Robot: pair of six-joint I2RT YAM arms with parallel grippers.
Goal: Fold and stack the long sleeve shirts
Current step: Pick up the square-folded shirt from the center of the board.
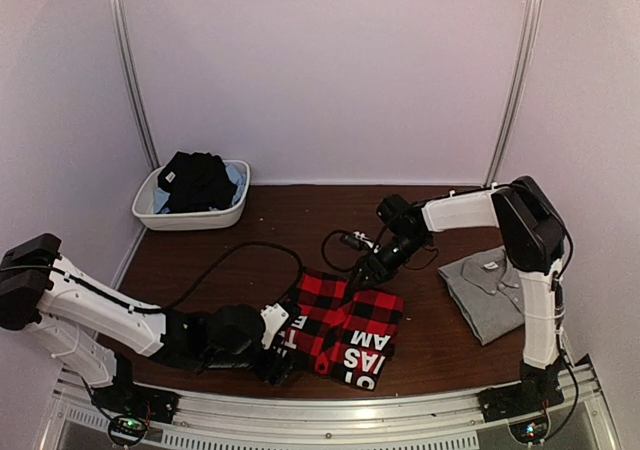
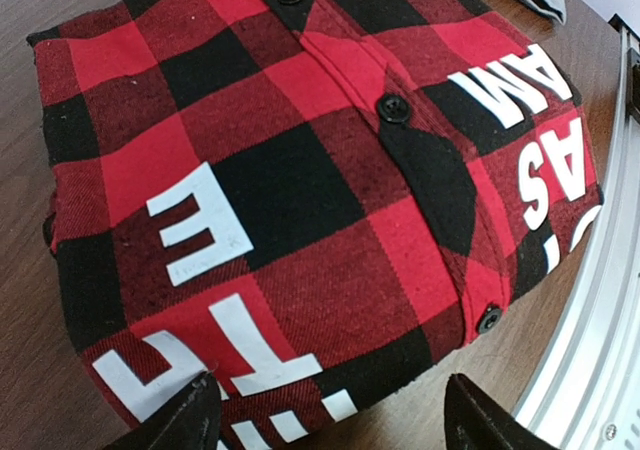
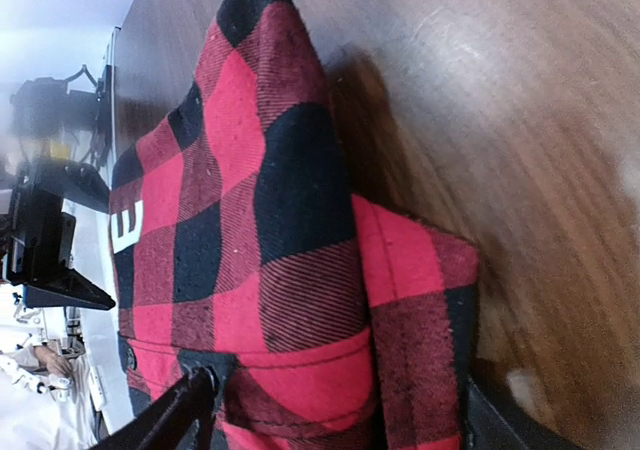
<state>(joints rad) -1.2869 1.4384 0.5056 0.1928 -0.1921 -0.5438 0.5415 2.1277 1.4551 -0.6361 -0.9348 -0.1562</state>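
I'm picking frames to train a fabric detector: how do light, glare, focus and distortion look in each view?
Top external: even, dim light, slightly soft, the red-and-black check flannel shirt small. Left wrist: the check is sharp, but wide-angle distortion bows the silver metal rail. Right wrist: glare streaks the brown wooden table, and the left background is washed out.

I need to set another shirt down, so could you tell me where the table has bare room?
Bare wood lies between the red check flannel and the grey shirt, and along the far edge right of the white tub, though a black cable loops nearby. Around the flannel it is crowded: the left gripper and right gripper sit at its edges.
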